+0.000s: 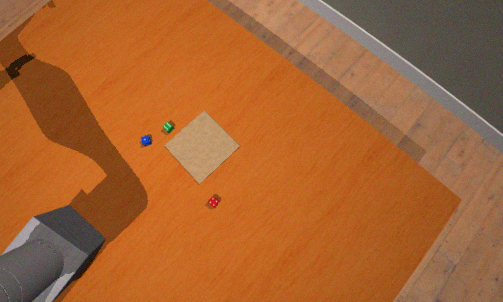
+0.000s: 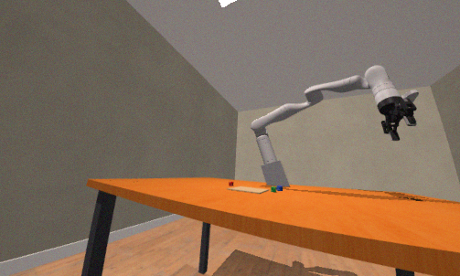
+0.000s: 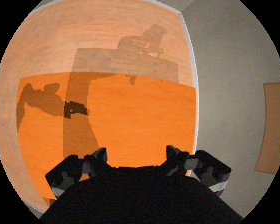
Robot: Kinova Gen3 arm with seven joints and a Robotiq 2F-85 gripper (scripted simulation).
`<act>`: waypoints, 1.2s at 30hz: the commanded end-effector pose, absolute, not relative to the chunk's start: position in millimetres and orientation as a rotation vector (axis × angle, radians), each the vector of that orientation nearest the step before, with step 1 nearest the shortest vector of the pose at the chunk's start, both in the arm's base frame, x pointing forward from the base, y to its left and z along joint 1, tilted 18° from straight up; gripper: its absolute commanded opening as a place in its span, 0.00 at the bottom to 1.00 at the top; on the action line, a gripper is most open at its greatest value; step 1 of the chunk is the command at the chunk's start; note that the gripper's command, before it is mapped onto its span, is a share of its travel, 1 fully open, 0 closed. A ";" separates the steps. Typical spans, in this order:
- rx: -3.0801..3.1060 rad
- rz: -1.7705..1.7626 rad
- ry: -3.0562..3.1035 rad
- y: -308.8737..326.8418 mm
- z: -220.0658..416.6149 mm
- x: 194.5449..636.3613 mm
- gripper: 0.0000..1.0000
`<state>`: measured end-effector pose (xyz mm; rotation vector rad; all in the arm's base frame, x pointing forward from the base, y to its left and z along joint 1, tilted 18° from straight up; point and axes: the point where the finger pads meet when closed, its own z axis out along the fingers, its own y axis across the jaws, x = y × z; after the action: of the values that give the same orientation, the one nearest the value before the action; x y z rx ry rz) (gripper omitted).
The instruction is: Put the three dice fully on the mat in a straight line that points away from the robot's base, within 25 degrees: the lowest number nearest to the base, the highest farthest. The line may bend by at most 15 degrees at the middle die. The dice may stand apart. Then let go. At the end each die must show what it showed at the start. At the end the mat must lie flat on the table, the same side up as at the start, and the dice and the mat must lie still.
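Observation:
A tan square mat (image 1: pixel 202 146) lies flat on the orange table. A green die (image 1: pixel 168 126) sits just off the mat's left corner, and a blue die (image 1: pixel 145 140) sits a little further left. A red die (image 1: pixel 213 201) sits below the mat's lower corner, apart from it. All three dice are off the mat. In the side view the mat (image 2: pixel 249 189), red die (image 2: pixel 230 184), green die (image 2: pixel 273 189) and blue die (image 2: pixel 280 187) show small near the arm's base. My gripper (image 2: pixel 397 125) is open and empty, high above the table and far from the dice. The wrist view shows its fingers over bare table.
The arm's base (image 1: pixel 38 255) stands at the table's lower left edge. The arm's shadow (image 1: pixel 68 125) falls across the left of the table. The table's right edge (image 1: pixel 433 175) borders wooden floor.

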<state>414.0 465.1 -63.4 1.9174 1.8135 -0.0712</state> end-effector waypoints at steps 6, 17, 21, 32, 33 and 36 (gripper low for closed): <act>2.001 -0.090 1.746 391.7 -28.7 480.0 1.00; 2.058 -0.142 1.701 259.9 10.0 542.1 1.00; 2.076 -0.163 1.690 209.4 22.1 553.4 1.00; 2.117 -0.221 1.677 80.2 48.6 555.1 1.00; 2.124 -0.233 1.677 55.2 53.1 550.9 1.00; 2.139 -0.255 1.680 7.5 61.2 538.4 1.00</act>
<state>547.6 49.2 49.1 2.0686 1.7327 -0.2528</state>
